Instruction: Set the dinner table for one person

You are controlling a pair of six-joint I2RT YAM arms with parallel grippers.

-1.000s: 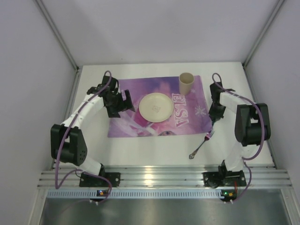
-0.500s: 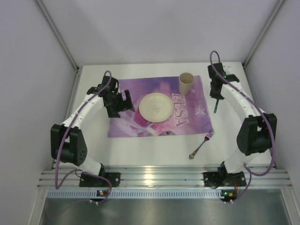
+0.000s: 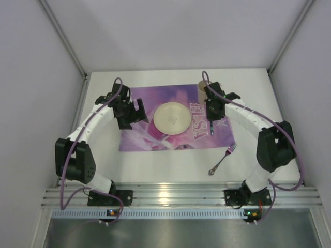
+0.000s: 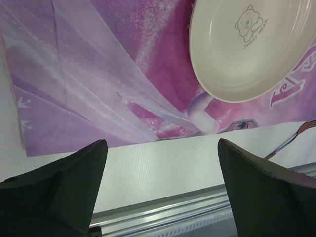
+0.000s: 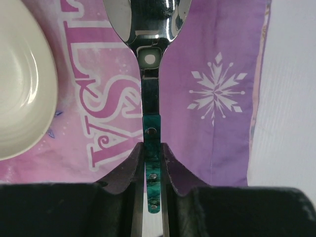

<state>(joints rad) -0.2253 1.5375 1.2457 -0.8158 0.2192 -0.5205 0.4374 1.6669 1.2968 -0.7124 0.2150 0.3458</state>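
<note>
A robotics lab enclosure: plain white panel walls (image 3: 170,31), ribbed aluminium rail (image 3: 181,196) (arm bases (image 3: 109,197) bolted on)

White shells and bulky black joints make up the left arm (image 3: 92,120) and right arm (image 3: 247,114). Purple cables (image 3: 63,192) loop along both. The left pincer (image 4: 160,141) and right pincer (image 5: 152,145) are matte black.

"elsa" on placemat (image 3: 138,138); "sweet bear" on plate (image 4: 232,74)
</note>
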